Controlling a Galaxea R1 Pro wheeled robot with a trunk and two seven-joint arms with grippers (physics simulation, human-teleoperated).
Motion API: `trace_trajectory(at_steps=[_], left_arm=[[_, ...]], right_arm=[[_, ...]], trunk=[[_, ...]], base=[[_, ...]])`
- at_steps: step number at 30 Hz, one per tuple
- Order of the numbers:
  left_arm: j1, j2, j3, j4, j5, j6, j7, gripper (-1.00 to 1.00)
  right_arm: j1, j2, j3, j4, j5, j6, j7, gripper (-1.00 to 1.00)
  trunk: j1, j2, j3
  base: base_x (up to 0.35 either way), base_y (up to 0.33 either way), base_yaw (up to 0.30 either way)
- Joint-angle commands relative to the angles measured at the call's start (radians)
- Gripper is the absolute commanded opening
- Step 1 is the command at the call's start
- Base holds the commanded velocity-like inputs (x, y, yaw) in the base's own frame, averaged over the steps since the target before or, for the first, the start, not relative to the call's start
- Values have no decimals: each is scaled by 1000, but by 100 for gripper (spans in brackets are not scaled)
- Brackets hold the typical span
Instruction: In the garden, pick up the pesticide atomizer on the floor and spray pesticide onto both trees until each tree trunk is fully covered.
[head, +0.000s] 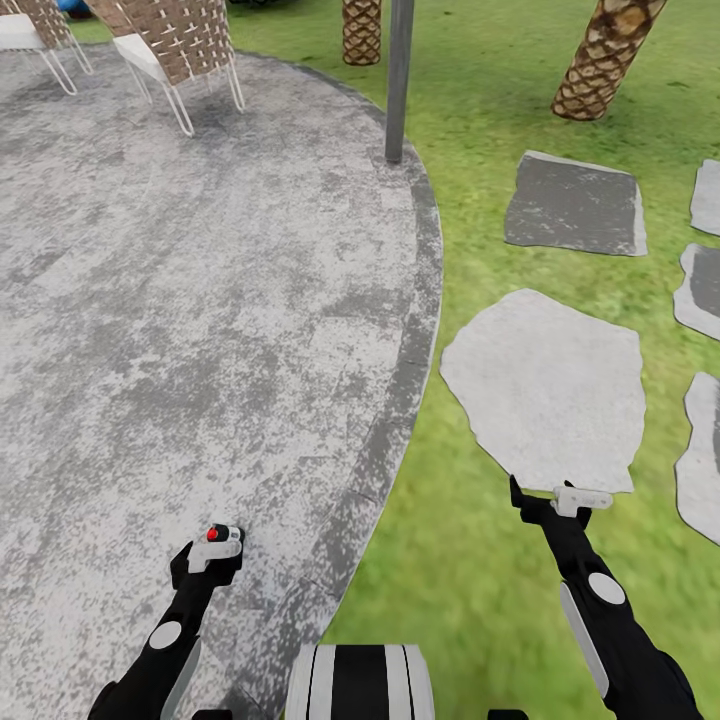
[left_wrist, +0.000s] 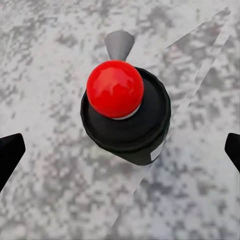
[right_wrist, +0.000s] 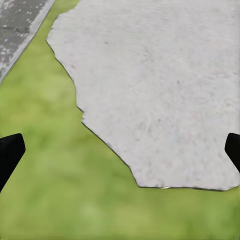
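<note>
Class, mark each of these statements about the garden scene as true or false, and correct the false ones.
1. The left gripper holds a black atomizer with a red round cap. True.
2. The right gripper grips a stone. False: its fingers are apart, empty, above green grass and a pale grey stepping stone.
3. The grey mottled paved patio lies under the left arm. True.
4. Woven brown chairs with white legs stand on the grass. False: they stand on the patio.
5. A thin grey pole rises at the patio's edge. True.
</note>
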Motion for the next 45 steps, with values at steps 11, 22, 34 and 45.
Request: trace_trajectory(at_steps=[11,22,34,45], left_arm=[[0,-25,6,-6,2,0,1,100],[0,-25,7,-6,3,0,1,100],[0,-25,6,-8,3,0,1,100],[0,-25,7,-8,3,0,1,100]], right_arm=[[0,0,0,0,0,0,0,100],[0,0,1,0,0,0,0,100],[0,0,1,0,0,0,0,100],[0,0,1,0,0,0,0,100]], trunk=[[0,0,0],[0,0,-1],[0,0,-7],[0,0,-14]], base=[[25,0,0],[1,0,68],[0,0,13],[0,0,0]])
